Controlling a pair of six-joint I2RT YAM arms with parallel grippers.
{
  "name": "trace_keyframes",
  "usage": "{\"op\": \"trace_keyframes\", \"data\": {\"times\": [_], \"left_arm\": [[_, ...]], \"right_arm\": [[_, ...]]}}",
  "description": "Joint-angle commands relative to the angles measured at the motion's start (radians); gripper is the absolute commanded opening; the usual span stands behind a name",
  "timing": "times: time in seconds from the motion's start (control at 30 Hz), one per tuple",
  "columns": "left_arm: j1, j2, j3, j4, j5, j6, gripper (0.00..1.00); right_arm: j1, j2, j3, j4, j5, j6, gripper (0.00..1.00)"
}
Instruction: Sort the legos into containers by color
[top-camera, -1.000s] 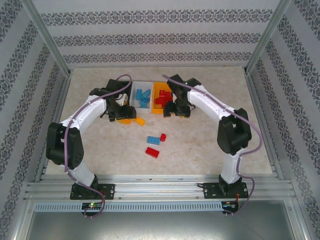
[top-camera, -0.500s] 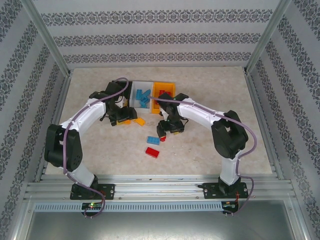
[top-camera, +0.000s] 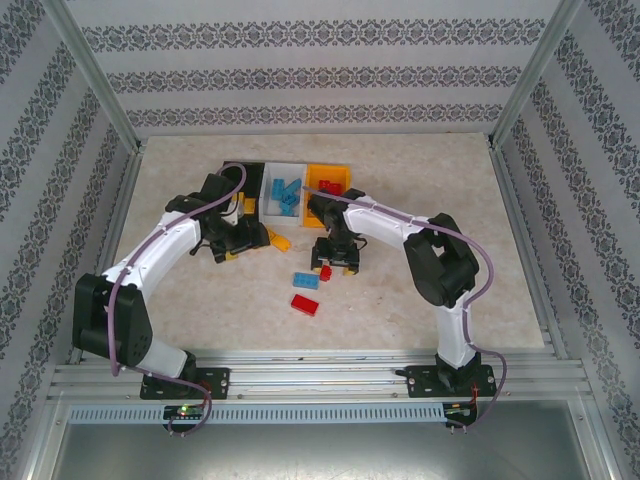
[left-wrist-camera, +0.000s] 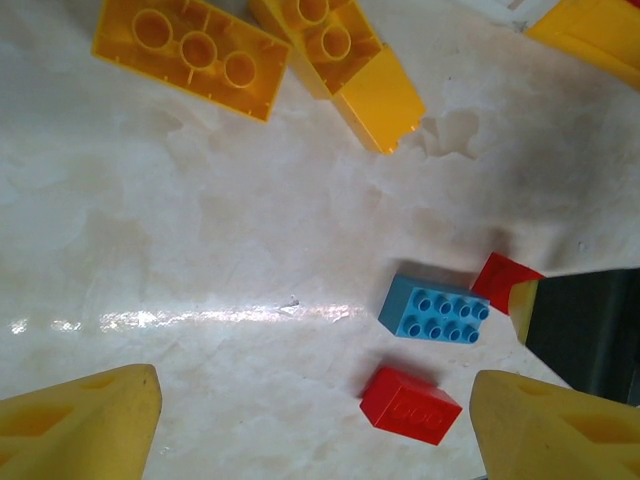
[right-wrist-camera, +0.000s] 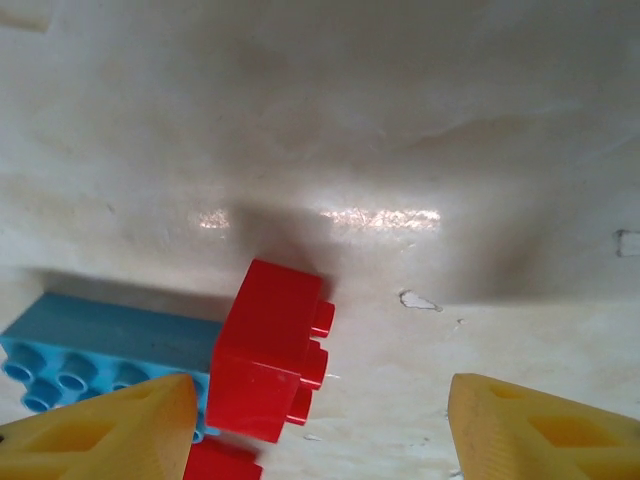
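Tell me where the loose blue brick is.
Top view: the loose blue brick lies mid-table, left of a small red brick, beyond a bigger red brick.

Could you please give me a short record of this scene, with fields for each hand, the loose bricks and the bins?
left hand: open, holding nothing, yellow bricks lying ahead of it
right hand: open, low over the small red brick, not gripping it
blue brick: on the table, right beside the small red brick
larger red brick: on the table, apart from the other two
white bin: holds blue bricks
orange bin: a red piece shows inside
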Motion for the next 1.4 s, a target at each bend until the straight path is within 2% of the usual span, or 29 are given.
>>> {"op": "trace_keyframes", "data": {"times": [0.0,0.13,0.33,0.4,0.57,0.77,0.9,1.17,1.37], "left_arm": [[-0.007,-0.046,-0.058,-0.001,0.023,0.062,0.82],[-0.006,-0.053,-0.082,-0.005,0.038,0.102,0.82],[-0.007,-0.075,-0.068,-0.044,0.025,0.074,0.82],[-0.008,-0.083,-0.063,-0.042,0.035,0.045,0.82],[-0.011,-0.085,-0.038,-0.033,0.041,-0.015,0.83],[-0.01,-0.055,-0.016,0.037,0.097,-0.154,0.83],[-0.01,-0.061,-0.033,0.092,0.093,-0.234,0.83],[-0.01,-0.112,-0.124,0.119,0.066,-0.293,0.84],[-0.006,-0.057,-0.086,0.118,0.075,-0.235,0.85]], "right_arm": [[0.027,0.031,0.01,0.006,0.036,0.147,0.67],[0.039,0.049,0.011,0.013,0.059,0.171,0.61],[0.028,0.037,0.015,-0.01,0.073,0.143,0.34],[0.015,0.008,-0.001,-0.011,0.079,0.125,0.3],[-0.047,-0.087,-0.056,0.014,0.062,0.084,0.29],[-0.172,-0.212,-0.093,0.059,0.021,0.011,0.29],[-0.259,-0.235,-0.089,0.123,-0.041,-0.04,0.3],[-0.328,-0.098,0.155,0.13,-0.111,-0.085,0.3],[-0.325,0.061,0.385,0.103,-0.158,-0.034,0.3]]}}
